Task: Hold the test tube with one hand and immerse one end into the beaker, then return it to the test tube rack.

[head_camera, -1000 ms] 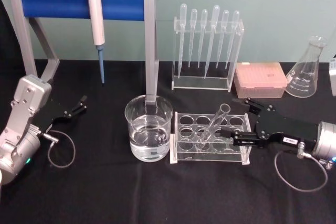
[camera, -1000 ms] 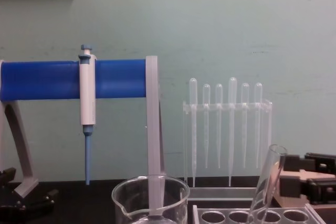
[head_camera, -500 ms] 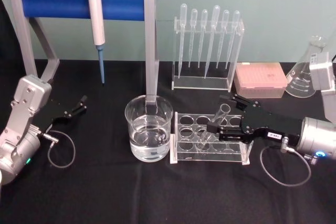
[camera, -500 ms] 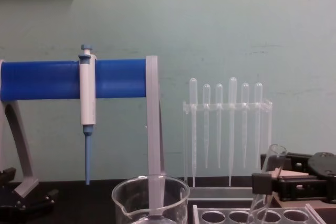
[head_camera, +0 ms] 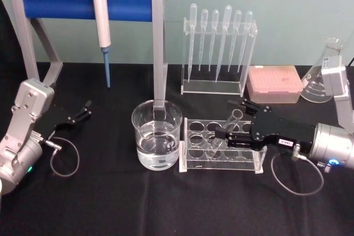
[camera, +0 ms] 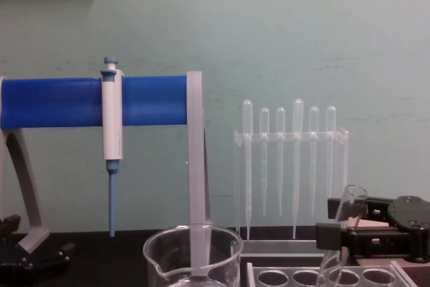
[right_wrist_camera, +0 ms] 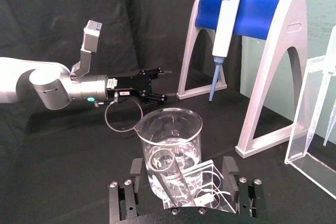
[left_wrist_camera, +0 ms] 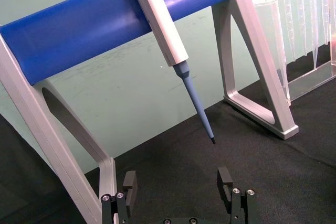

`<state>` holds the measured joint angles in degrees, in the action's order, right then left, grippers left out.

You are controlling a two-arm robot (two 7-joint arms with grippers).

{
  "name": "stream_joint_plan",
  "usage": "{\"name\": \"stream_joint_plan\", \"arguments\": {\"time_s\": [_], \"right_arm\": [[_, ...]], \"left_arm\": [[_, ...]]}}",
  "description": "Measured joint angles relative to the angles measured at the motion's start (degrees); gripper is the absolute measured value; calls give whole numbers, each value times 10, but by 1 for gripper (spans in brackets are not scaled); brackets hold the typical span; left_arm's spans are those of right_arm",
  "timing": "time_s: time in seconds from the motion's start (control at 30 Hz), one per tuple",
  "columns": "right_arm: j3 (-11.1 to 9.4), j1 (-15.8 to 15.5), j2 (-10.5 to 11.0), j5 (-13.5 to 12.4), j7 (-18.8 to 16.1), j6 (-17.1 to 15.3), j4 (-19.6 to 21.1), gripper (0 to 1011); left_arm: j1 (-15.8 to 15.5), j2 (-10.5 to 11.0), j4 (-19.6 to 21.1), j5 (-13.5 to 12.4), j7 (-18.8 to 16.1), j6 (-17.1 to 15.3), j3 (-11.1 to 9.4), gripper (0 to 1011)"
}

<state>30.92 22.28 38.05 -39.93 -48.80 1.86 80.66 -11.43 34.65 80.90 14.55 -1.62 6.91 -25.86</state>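
Straddling the slim clear glass test tube (right_wrist_camera: 176,184), leaning in its clear plastic rack (head_camera: 193,161) beside the wide glass beaker (head_camera: 156,142), with our black right claw (head_camera: 224,119) spread for pinching; left claw (head_camera: 87,109) idling spread.

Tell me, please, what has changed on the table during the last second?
The right gripper moved toward the robot's left, over the test tube rack, and its open fingers now stand on both sides of the leaning test tube, not closed on it. The test tube, the beaker and the parked left gripper at the left stayed as they were.
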Motion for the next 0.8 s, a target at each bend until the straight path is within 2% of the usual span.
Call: {"name": "stream_joint_plan", "arguments": {"time_s": [0.37,0.5,0.57,0.6,0.8], "right_arm": [[-1,0,0,-1,0,-1,1,707],[-1,-1,1,-2,0,-2,1,547],[-1,-1,1,-2,0,-2,1,481],[-1,-1,1,-2,0,-2,1,481],[-1,-1,1,-2,0,-2,1,264]], "left_arm": [[0,0,0,0,0,0,0,1000],[0,0,0,0,0,0,0,1000],[0,0,0,0,0,0,0,1000],[0,0,0,0,0,0,0,1000],[0,0,0,0,0,0,0,1000]]}}
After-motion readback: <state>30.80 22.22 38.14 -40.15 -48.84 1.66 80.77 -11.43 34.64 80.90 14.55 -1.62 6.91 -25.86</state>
